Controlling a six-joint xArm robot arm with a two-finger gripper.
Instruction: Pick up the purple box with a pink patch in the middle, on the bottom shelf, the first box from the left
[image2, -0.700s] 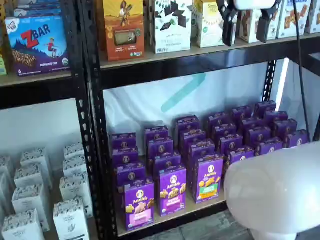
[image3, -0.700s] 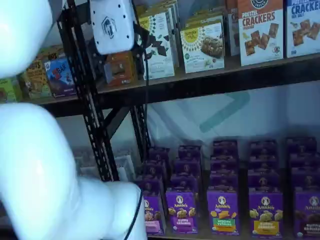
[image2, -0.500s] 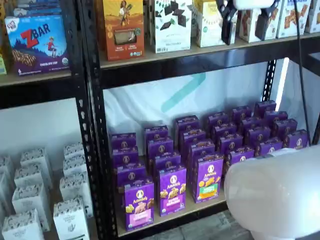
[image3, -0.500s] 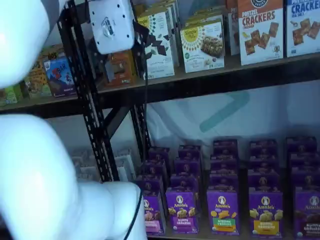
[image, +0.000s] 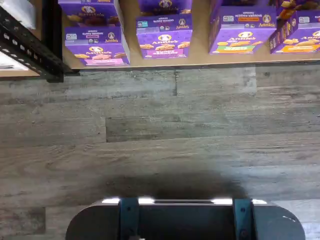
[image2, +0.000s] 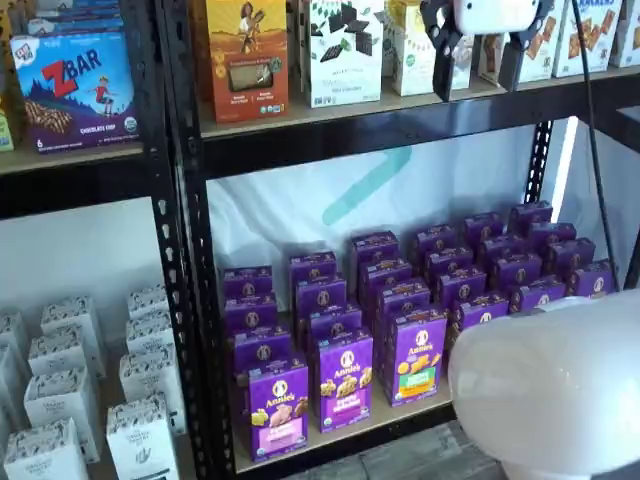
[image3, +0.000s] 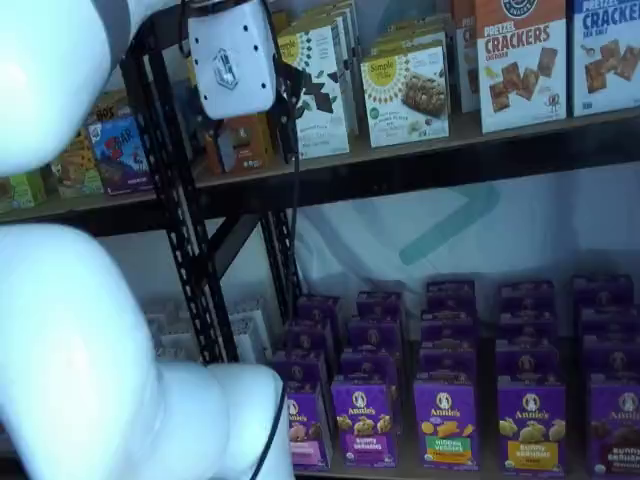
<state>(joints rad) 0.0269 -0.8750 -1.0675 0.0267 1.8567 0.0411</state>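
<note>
— Where was the purple box (image2: 279, 409)?

— At the front left corner of the bottom shelf (image2: 400, 412), upright, long axis vertical, face outward. My gripper (image2: 474, 52) hung well above, fingers spread and empty; I judged I should descend squarely, fingers straddling its narrow sides.
</note>
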